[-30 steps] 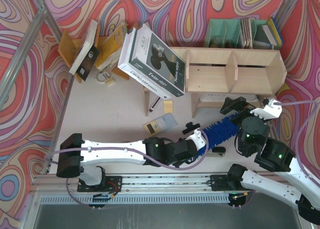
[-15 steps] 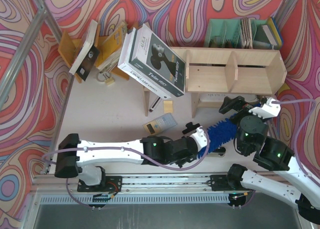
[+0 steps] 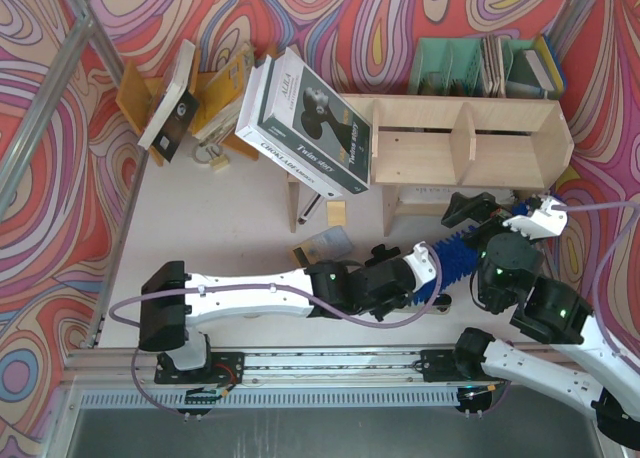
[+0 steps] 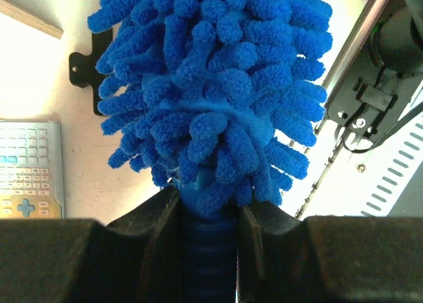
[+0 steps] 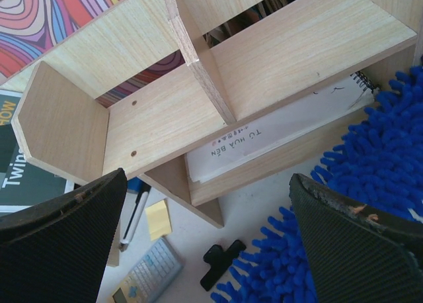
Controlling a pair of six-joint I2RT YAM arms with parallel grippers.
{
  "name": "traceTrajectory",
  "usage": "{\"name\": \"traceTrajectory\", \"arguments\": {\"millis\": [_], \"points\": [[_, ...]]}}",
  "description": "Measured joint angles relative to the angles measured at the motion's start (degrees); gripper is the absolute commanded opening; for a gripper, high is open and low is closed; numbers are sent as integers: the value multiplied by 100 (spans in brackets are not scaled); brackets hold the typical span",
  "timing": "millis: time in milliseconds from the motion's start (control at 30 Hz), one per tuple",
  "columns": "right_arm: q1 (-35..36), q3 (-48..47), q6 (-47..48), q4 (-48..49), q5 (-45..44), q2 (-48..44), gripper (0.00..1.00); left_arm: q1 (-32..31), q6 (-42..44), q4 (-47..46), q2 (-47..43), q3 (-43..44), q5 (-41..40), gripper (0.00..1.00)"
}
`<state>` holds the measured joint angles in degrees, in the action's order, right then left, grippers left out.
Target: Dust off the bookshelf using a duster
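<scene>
Within the last second the left arm had swung toward the bookshelf (image 3: 470, 143), bringing the duster (image 3: 458, 250) closer to its front legs. The blue head now lay just in front of the bookshelf's right half, its tip against the lower right end, so this looked like dusting already under way. The left pincer (image 4: 210, 217) was clamped tight on the duster's slim handle, right below the shaggy strands. The right pincer (image 3: 500, 218) stood wide open in front of the bookshelf, holding nothing, strands just beside one finger.
</scene>
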<state>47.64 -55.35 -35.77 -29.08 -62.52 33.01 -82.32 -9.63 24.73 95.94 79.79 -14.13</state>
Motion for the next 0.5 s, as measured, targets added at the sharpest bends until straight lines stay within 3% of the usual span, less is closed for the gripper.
{"name": "traceTrajectory", "arguments": {"millis": [500], "points": [[0, 57, -116, -15, 61, 9, 99, 299, 4, -149, 927, 2, 520, 0]]}}
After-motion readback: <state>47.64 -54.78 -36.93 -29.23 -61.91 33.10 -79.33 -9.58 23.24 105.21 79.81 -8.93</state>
